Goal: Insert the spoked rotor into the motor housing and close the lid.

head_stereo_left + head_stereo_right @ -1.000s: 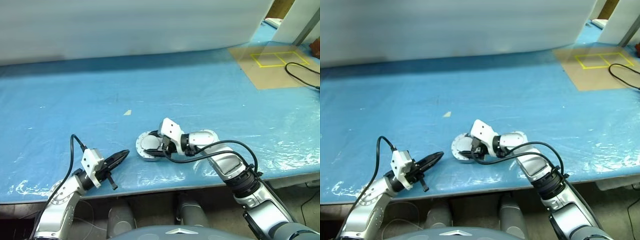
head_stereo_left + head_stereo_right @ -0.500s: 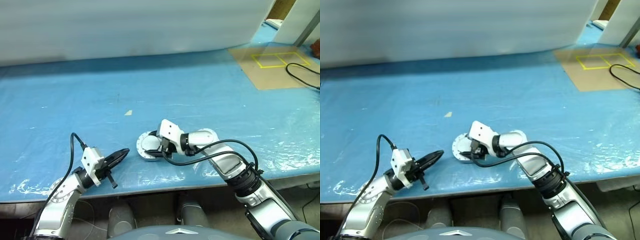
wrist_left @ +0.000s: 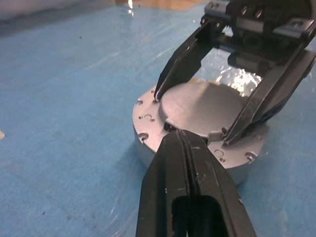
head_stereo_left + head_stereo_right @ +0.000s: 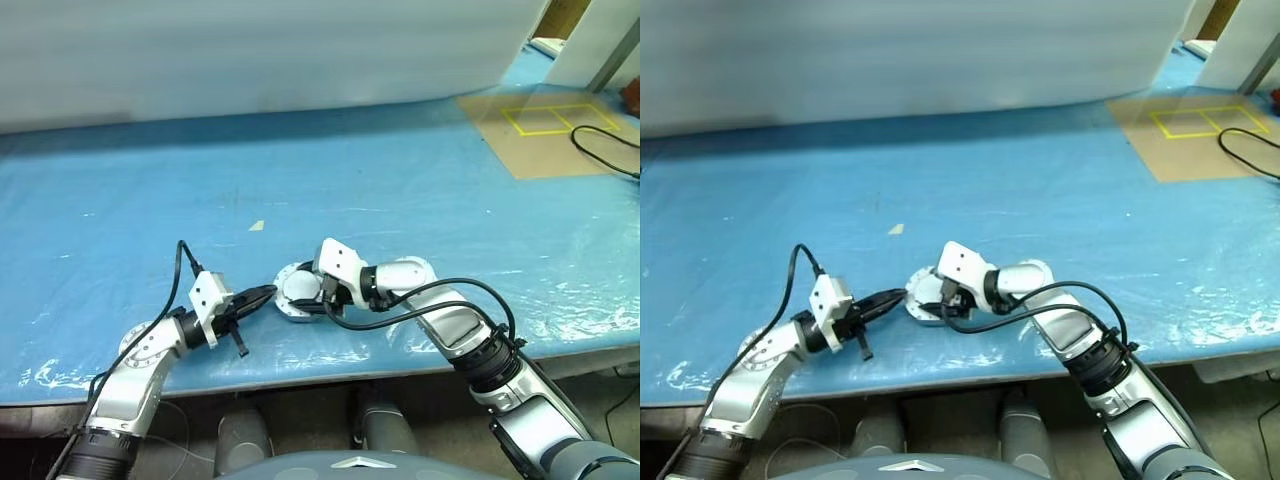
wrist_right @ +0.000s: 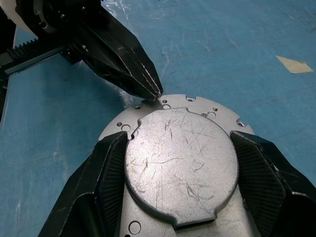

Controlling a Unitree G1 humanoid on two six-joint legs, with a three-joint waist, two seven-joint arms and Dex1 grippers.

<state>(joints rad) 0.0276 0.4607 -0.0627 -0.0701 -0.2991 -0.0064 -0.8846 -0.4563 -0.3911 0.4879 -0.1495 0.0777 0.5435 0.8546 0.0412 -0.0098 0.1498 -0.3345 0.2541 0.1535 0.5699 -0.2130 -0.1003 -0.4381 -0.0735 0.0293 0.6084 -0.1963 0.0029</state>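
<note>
The motor housing (image 5: 197,123) sits on the blue tabletop (image 4: 400,180) near its front edge, with the lid (image 5: 180,165) lying flat on top, plain scratched grey face up; its raised disc looks seated inside the housing's flange, so the rotor, which cannot be seen, is presumably already underneath. The right claw (image 5: 180,173) straddles that disc, its two fingers (image 3: 182,59) spread wide and pressed against opposite edges, holding the lid in place and unmoved over the past second. What has changed is the left claw (image 4: 262,294): a second ago it hung well apart from the housing, off to the robot's left, and it has since swung in so that its tip now rests right at the flange, on the side away from the right arm. Its fingers (image 3: 185,168) are pressed fully together with nothing between them. That reads as a prodding tool rather than a grasp, probably brought in to nudge or press the lid's rim fully home, so the task looks close to finished, with only the final seating left.
</note>
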